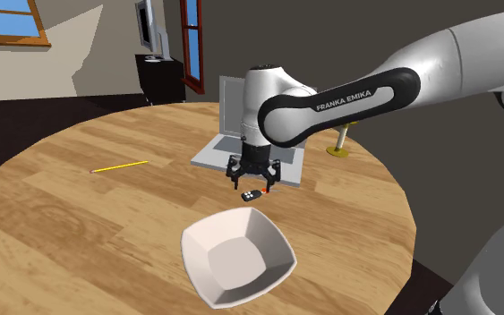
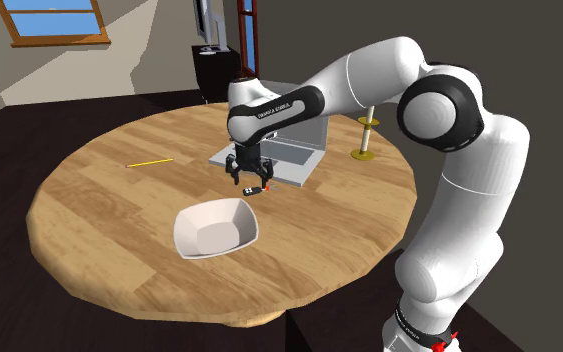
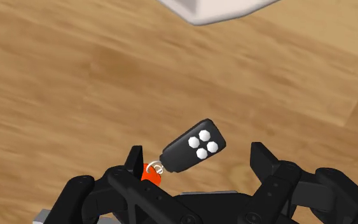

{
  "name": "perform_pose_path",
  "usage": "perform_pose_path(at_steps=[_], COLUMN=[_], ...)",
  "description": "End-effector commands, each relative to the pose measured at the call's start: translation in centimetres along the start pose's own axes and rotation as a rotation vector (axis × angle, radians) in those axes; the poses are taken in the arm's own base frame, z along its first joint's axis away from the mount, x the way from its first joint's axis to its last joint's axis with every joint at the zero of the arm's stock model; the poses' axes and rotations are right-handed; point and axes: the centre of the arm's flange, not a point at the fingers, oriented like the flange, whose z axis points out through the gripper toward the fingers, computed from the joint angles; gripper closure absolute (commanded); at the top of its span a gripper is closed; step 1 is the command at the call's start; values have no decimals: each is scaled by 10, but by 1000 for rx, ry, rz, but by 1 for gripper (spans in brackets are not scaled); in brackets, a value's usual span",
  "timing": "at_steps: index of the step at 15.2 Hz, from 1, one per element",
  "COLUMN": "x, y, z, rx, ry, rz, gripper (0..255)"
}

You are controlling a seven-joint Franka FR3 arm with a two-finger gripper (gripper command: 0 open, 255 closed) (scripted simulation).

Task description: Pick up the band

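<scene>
Hovering low, the black two-finger end effector (image 3: 196, 153) holds its fingers apart over the small orange-red band (image 3: 150, 173), ready to clamp it.

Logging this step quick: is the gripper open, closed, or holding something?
Gripper: open, fingers apart either side of the black key fob, holding nothing.

Behind claw (image 3: 196, 151), half the orange band (image 3: 149, 173)
</scene>
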Motion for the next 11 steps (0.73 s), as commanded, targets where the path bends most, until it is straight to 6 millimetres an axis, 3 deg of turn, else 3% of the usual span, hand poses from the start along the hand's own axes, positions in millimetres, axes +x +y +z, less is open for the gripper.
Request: perform_pose_path(at_steps=[1,4,5,11], x=[1,0,1,0], y=[0,0,0,0], z=[10,19,19,18], rx=[0,0,0,0], ry=[0,0,0,0], rz=[0,0,1,0], gripper=[0,0,255,255])
